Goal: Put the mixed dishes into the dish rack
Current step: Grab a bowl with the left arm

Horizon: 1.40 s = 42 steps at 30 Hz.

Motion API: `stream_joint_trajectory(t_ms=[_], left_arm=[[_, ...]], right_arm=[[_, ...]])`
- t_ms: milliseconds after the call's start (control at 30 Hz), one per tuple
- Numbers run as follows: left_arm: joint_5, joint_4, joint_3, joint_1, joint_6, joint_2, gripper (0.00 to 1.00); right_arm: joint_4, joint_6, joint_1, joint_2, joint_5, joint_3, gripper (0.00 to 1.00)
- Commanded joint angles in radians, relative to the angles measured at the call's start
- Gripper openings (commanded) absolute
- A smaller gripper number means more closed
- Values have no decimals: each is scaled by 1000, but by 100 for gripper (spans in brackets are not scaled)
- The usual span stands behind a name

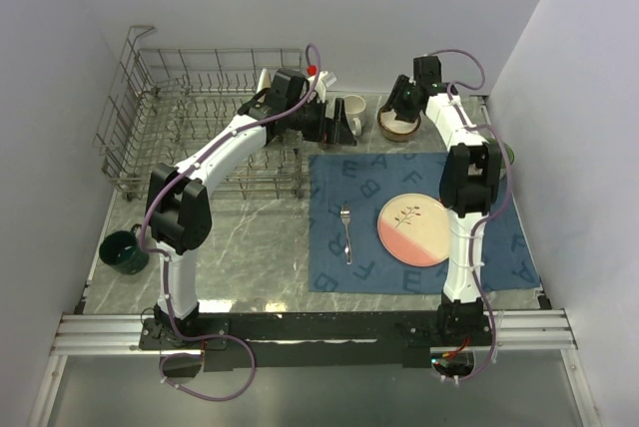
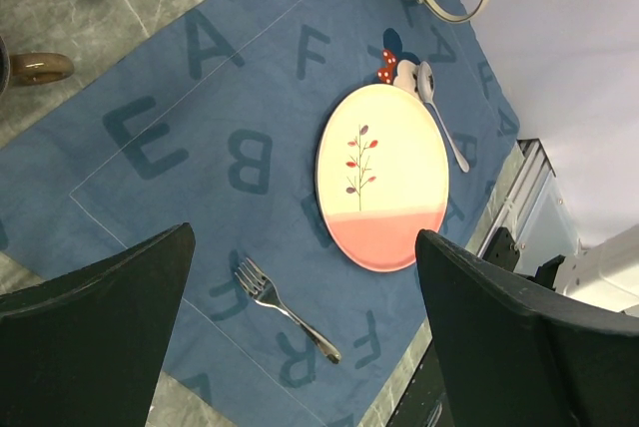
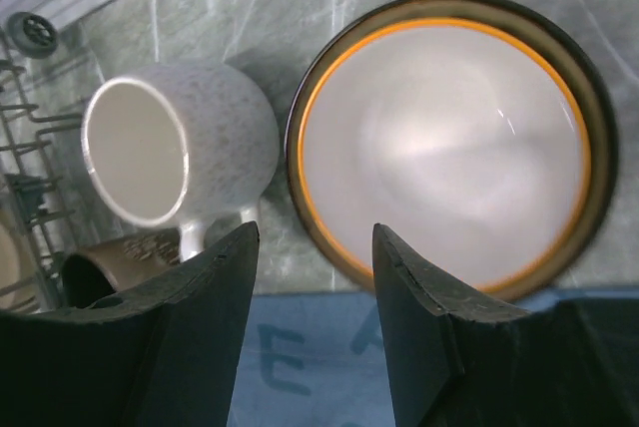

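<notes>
Task mostly outstanding. Dish rack (image 1: 200, 118) far-left on worktop (image 1: 250, 247), contents unclear. Plate (image 1: 414, 228), fork (image 1: 345, 230) on mat (image 1: 349, 178); white mug (image 1: 351, 113), bowl (image 3: 449, 148) behind it; dark mug (image 1: 125, 249) nr left edge. Left pincer (image 2: 305, 237) wide open, empty; right pincer (image 3: 315, 232) part-open, empty, over bowl rim

The top view looks steeply down from behind the 6 o'clock edge, holding the whole table (image 1: 250, 237); the left wrist view looks down from high on the plate (image 2: 382, 188) and fork (image 2: 285, 309), shared with the top view; the right wrist view sits close over the bowl (image 3: 449, 148) and mug (image 3: 180, 148), 12 o'clock from above.
</notes>
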Motion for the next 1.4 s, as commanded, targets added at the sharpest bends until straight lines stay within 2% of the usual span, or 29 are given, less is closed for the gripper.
stream_joint_trajectory(t_ms=[0,67,267,367,433,533,600,633,767,933,1100,1300,1367], left_arm=[[0,3,8,-1,10,-40,99],[2,4,8,-1,9,-39,99],[3,4,14,-1,7,-31,99],[3,3,17,-1,7,-29,99],[3,1,17,-1,9,-28,99],[3,-2,17,-1,12,-31,99],[0,-5,17,-1,15,-33,99],[-1,-7,16,-1,15,-33,99],[-1,-8,17,-1,16,-33,99],[2,-14,29,-1,20,-23,99],[3,-16,31,-1,18,-20,99],[19,13,40,-1,-5,-2,99],[37,30,92,-1,-23,42,99]], right_arm=[[-66,-29,0,97,-34,122,57],[-103,-32,0,115,-49,139,57],[-73,-24,1,94,-37,76,52],[-83,-23,1,99,-25,93,44],[-85,-21,1,102,-10,98,31],[-85,-23,0,105,0,101,26],[-91,-26,1,106,22,101,15],[-94,-26,1,106,30,99,14],[-90,-33,3,99,55,81,15],[-105,-67,12,119,70,109,38],[-126,-85,24,137,110,129,42],[-191,-73,23,166,200,167,42],[-203,-61,24,171,213,170,42]])
